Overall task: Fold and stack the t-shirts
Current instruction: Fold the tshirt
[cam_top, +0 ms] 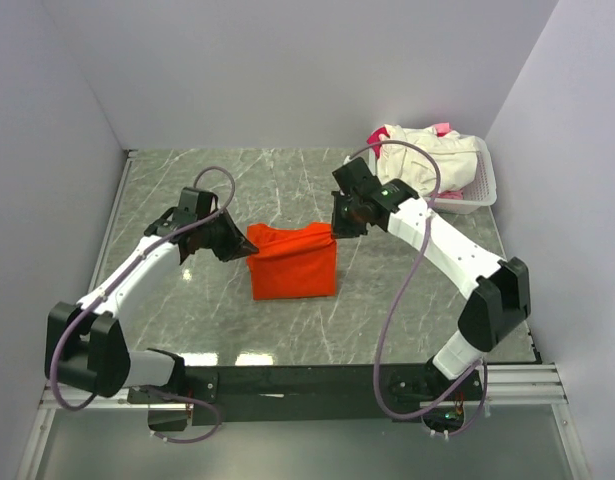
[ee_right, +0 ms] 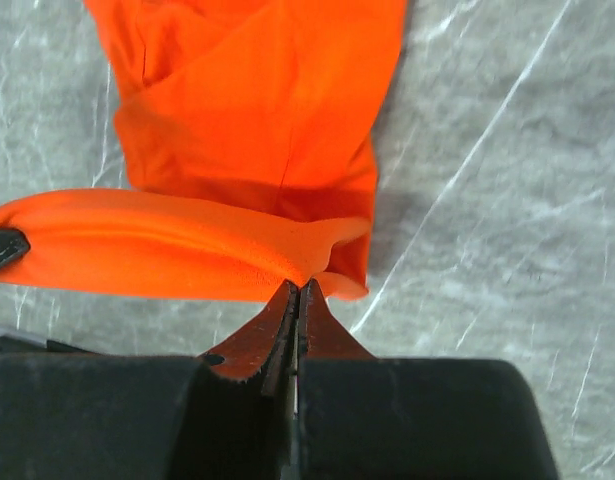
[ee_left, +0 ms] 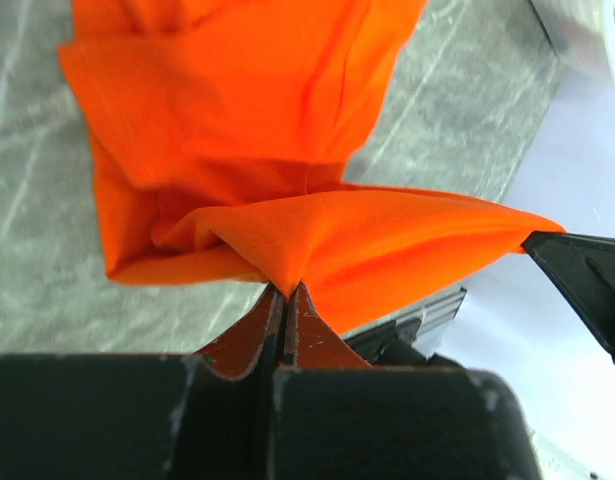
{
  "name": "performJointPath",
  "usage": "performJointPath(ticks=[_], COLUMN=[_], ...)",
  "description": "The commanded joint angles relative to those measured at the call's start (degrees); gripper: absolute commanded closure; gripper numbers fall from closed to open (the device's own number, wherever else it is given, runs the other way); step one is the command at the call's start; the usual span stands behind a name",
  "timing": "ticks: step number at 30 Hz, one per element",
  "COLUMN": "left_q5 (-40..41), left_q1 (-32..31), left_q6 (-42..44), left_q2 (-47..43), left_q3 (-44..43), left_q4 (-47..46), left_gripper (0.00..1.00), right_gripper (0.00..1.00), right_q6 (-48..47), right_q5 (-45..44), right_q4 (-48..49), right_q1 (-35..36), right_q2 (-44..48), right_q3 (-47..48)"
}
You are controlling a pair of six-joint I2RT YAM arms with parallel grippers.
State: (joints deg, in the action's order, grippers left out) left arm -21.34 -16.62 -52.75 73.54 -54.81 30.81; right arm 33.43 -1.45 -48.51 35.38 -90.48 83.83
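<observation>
The bright orange t-shirt (cam_top: 292,262) lies partly folded in the middle of the marble table. My left gripper (cam_top: 245,243) is shut on its far left corner, the cloth pinched at the fingertips (ee_left: 285,290). My right gripper (cam_top: 334,230) is shut on its far right corner, where the orange t-shirt (ee_right: 257,130) bunches into the closed tips (ee_right: 299,285). The folded edge (ee_left: 387,240) is lifted and stretched between both grippers. The orange t-shirt (ee_left: 237,100) hangs down to the table beyond. Cream-white t-shirts (cam_top: 427,160) and a pink one (cam_top: 442,128) are heaped in a basket at the far right.
A white slatted plastic basket (cam_top: 474,196) stands at the table's far right corner against the wall. Grey walls close in the left, back and right sides. Bare marble table (cam_top: 187,300) surrounds the orange cloth.
</observation>
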Motion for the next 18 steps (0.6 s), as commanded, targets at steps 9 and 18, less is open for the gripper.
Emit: performJointPath(ticks=[9, 18], left_q5=[-0.2, -2.3], left_q1=[4.2, 6.3], left_q6=[3.7, 4.1], left_q2=[10.1, 16.8], left_q3=[-5.7, -7.9], left_q4=[-4.3, -6.4], left_gripper=[1.00, 1.00], right_gripper=[1.00, 1.00], right_q6=[-6.3, -9.2], right_q5=[-1.7, -0.2], right_q4=[0.0, -0.6], right_q1=[-4.5, -6.5], right_q2=[-11.5, -20.4], right_q3=[11.3, 18.2])
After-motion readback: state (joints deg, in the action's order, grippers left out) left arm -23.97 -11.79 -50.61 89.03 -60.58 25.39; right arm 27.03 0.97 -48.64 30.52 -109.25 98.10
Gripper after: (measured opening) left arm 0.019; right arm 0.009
